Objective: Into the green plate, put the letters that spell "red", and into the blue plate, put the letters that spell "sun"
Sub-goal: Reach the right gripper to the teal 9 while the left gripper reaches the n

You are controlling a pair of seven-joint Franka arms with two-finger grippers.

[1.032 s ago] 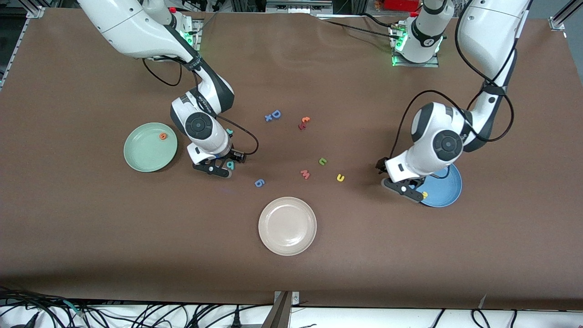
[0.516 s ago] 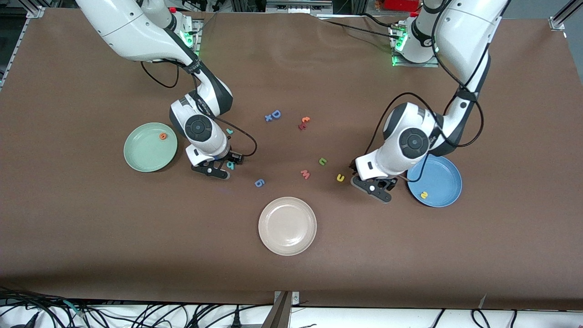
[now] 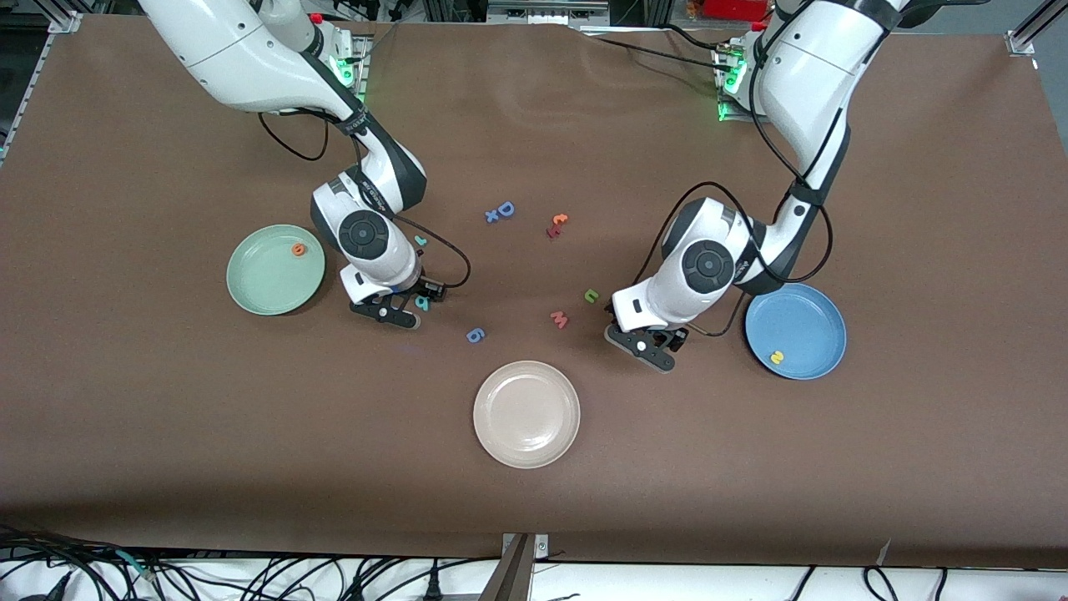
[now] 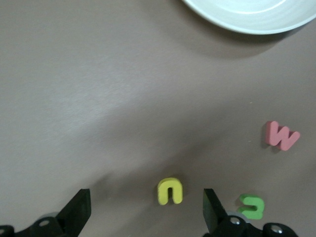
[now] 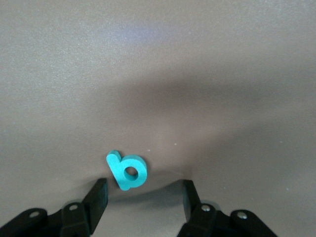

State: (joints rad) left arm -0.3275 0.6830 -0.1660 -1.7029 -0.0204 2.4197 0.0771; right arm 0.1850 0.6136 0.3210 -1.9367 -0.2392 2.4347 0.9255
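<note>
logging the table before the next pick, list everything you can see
green plate: one, mint, right arm's end, holds orange e
blue plate: one, left arm's end, holds yellow s
cream plate: one, nearest front camera
teal r: one, beside right arm
teal b: one, on table
yellow u: one, on table
green n, pink w, blue g: one each, mid-table
blue D: one, farther back
right gripper: open, around teal b
left gripper: open, over yellow u

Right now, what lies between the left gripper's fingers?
In the left wrist view, the yellow "u" lies flat on the brown table between the open left gripper's fingers, touching neither.
</note>
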